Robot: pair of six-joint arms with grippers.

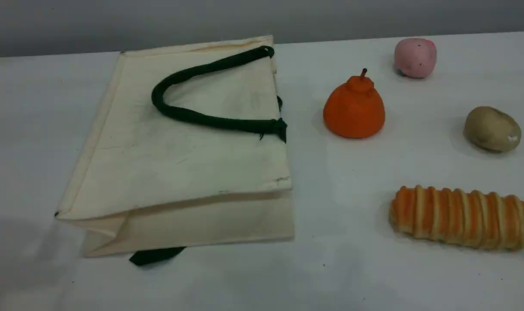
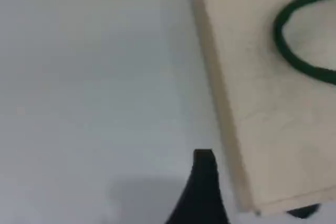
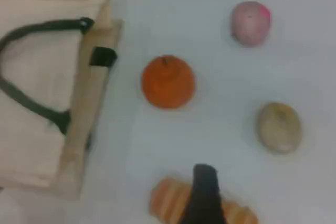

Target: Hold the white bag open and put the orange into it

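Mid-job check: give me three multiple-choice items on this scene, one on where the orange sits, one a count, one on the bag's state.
1. Where is the orange? A inside the white bag; B on the table right of the bag; C on top of the bag.
2. How many things besides the bag lie on the table? A two; B three; C four.
3. How is the bag? A lying flat; B standing open; C lifted off the table.
Key: 1 B, it sits on bare table beside the bag's handle edge; 2 C, orange, pink ball, potato, bread loaf; 3 A, its green handle rests flat on its upper side.
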